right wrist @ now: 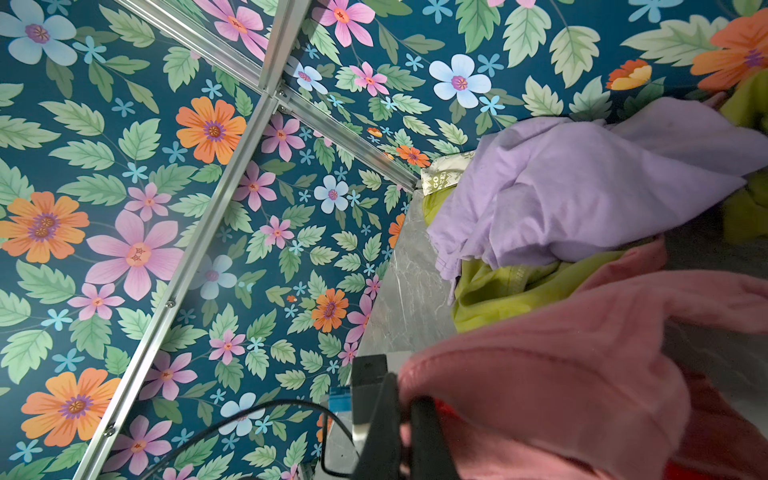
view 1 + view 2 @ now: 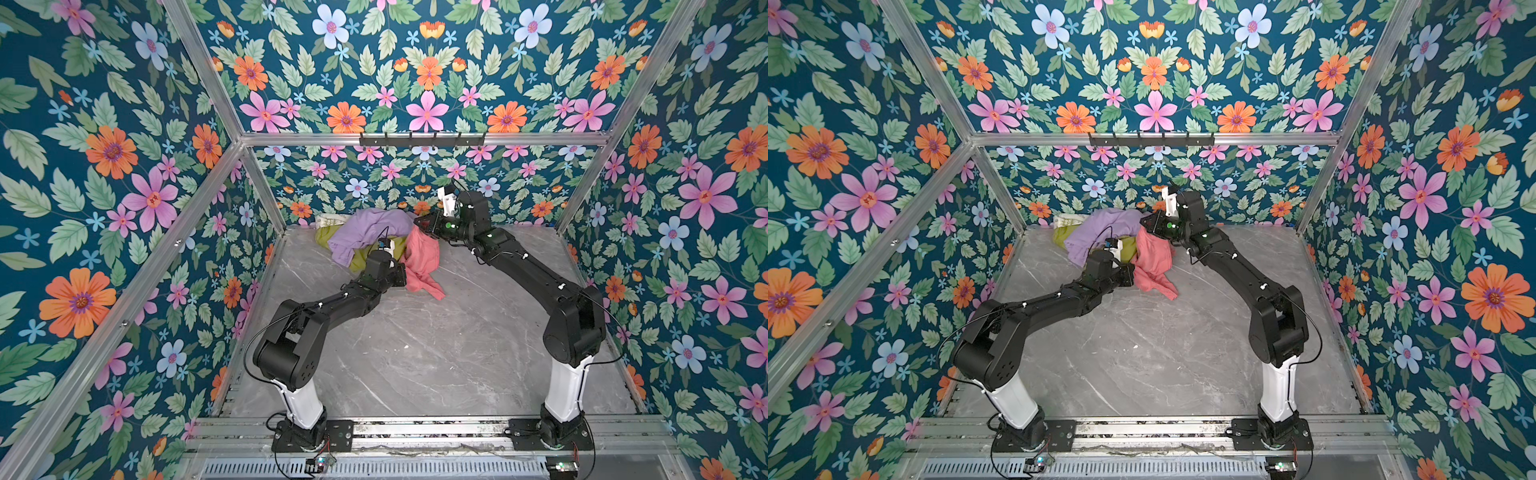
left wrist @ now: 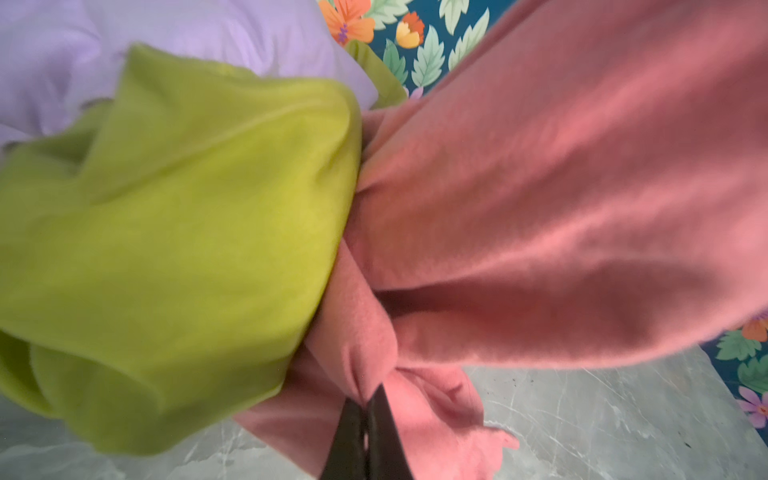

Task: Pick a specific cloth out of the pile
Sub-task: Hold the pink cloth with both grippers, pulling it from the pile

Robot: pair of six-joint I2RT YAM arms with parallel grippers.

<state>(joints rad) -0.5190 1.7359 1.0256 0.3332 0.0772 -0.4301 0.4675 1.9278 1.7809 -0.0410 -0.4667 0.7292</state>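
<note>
**Pink cloth gripped at two places, not yet clear of the pile**

The right gripper (image 1: 405, 401) is pinching a bunched fold of the cloth (image 2: 422, 257) with its jaws shut. The salmon-pink fabric is draping down and away from its fingertips. The left gripper (image 3: 371, 401) is clamping a second gathered tuck of the same cloth, its jaws pressed together with only fabric between them. That wrist view is blurred, so it is hard to say for sure that no green is caught in there too, though it looks like pink alone.

The selecting and grasping part is looking done, since both tools are holding the right garment. The separating part is not. Just beside the left gripper's tips, the olive-green cloth (image 3: 187, 228) is bulging against the pink one and touching it along a long seam. The lilac cloth (image 3: 208, 37) is lying beyond the green. In both top views the cloth is leaning against the pile (image 2: 1100, 232) below the right gripper, and its loose tail is trailing on the table (image 2: 415, 353) beside the left gripper.

What is remaining, by my judgement, is drawing the cloth away until nothing of the pile is touching it.
</note>
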